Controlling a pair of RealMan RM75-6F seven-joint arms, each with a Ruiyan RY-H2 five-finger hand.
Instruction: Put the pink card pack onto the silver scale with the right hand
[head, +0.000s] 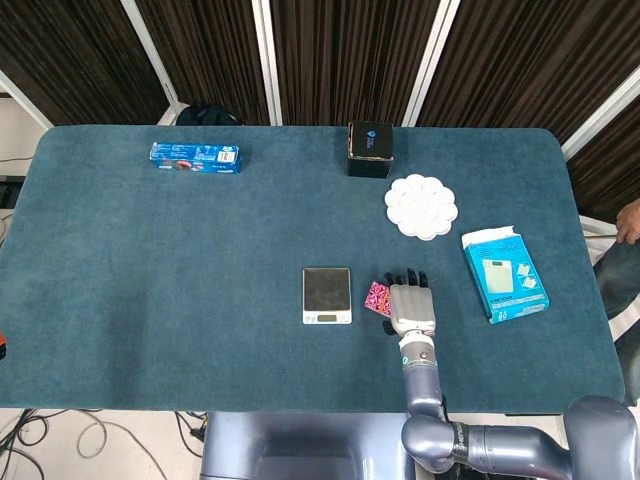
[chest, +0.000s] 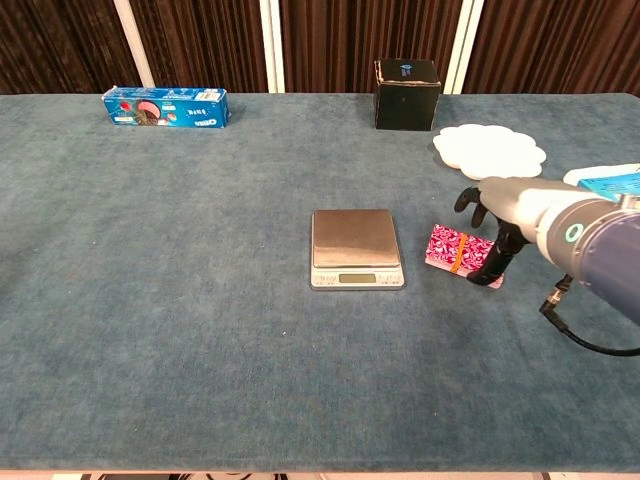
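The pink card pack (chest: 452, 248) lies flat on the blue table, just right of the silver scale (chest: 355, 245). My right hand (chest: 495, 215) reaches in from the right and hangs over the pack's right end, fingers spread. Its thumb points down by the pack's right edge; I cannot tell whether it touches. In the head view the right hand (head: 408, 305) covers the right part of the card pack (head: 376, 297), and the scale (head: 327, 293) sits bare to its left. My left hand is out of both views.
A blue cookie box (head: 195, 157) lies at the far left. A black box (head: 370, 149) and a white flower-shaped palette (head: 421, 207) stand behind the scale. A teal box (head: 504, 273) lies right of my hand.
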